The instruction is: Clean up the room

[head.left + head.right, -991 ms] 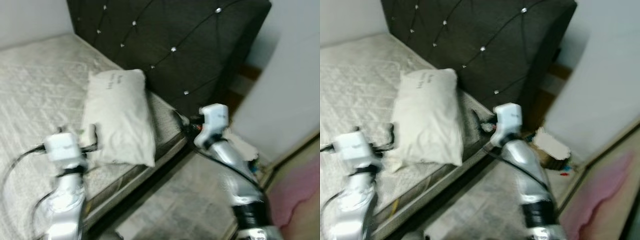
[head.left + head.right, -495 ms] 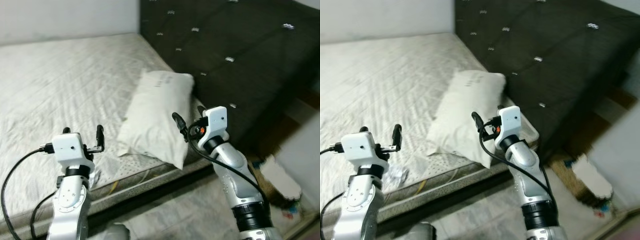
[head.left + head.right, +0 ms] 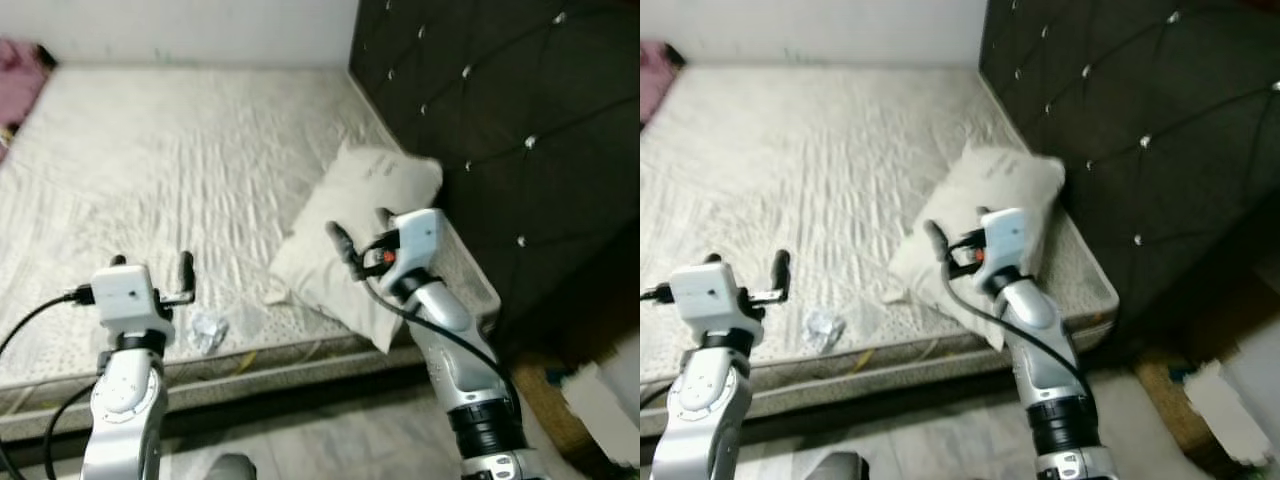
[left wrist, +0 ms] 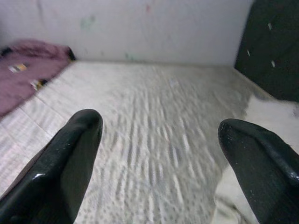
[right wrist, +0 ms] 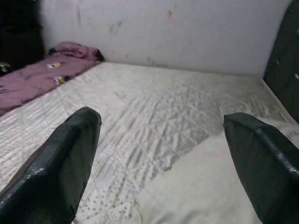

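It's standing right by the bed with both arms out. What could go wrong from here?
The pillow lies near the mattress edge; a clumsy push by the open right tool might slide it to the floor. The small crumpled wrapper by the open left tool is light and could be knocked off. The views are blurred, so aim may suffer.

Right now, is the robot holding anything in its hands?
No, nothing is held. The left pincer hangs open above the mattress, and the right pincer is open over the pillow, with only air between its fingers.
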